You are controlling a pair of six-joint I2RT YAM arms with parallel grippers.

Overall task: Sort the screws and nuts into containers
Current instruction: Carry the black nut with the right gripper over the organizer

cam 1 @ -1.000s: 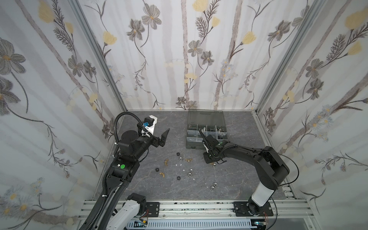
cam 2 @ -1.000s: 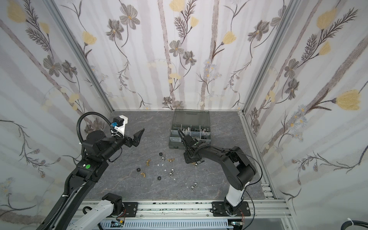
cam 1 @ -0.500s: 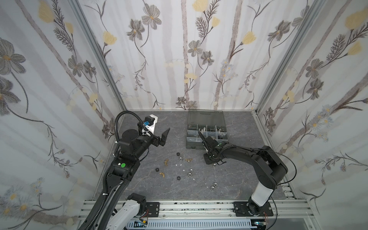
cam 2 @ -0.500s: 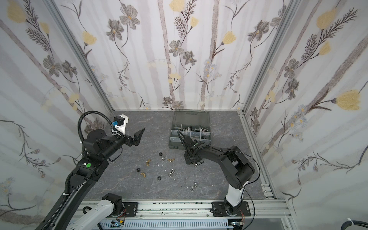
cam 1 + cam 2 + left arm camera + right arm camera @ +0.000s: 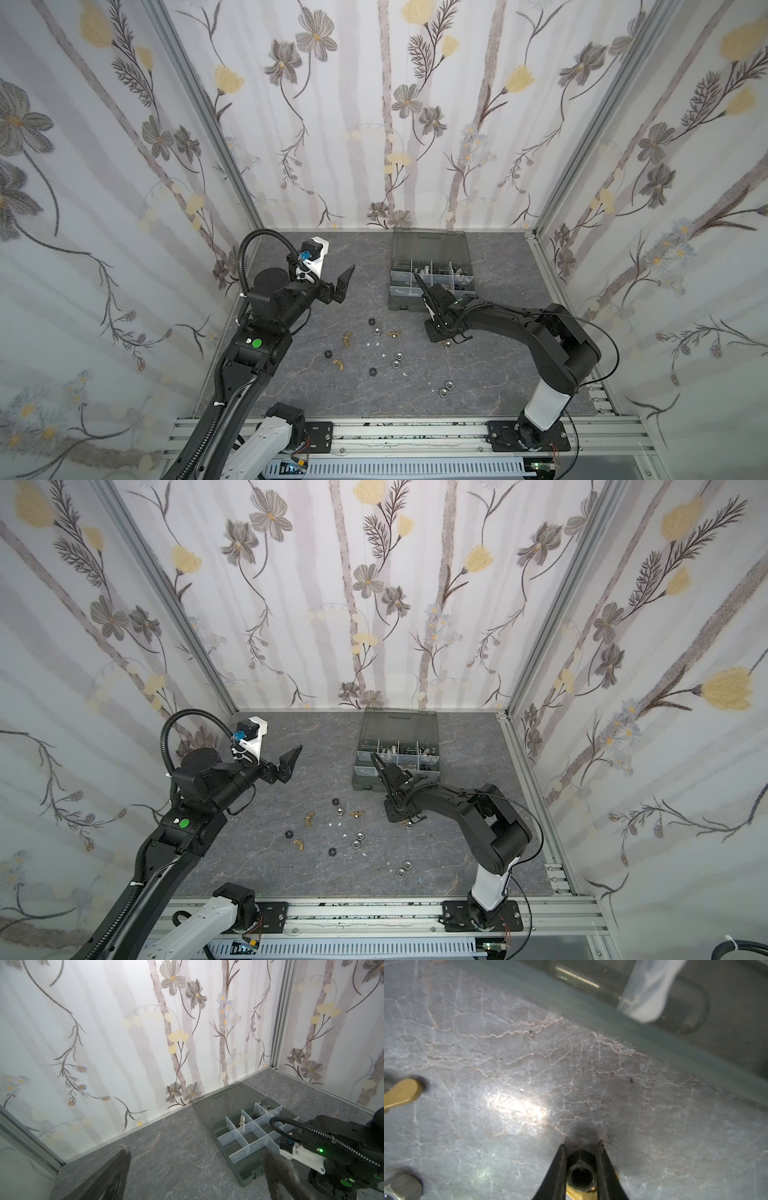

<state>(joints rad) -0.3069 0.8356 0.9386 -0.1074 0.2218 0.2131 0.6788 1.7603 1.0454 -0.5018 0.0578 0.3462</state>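
Nuts [image 5: 397,364] lie scattered before the open organiser case [image 5: 428,245], one black nut [image 5: 581,1177] pinched in the right gripper [image 5: 581,1144].

Organiser case [image 5: 368,782] at back centre of grey table [image 5: 249,866], lid [image 5: 399,725] lying open toward rear wall. Far compartments [image 5: 390,748] hold small parts, too small to tell apart. Right gripper [image 5: 398,816] points down at table just in front of case; jaw gap unreadable here. Silver nut [image 5: 409,824] just beside it. Left gripper [image 5: 294,763] high above table, jaws wide apart. Loose between arms: black nuts [image 5: 335,801], silver nuts [image 5: 356,844], brass wing nuts [image 5: 354,813].
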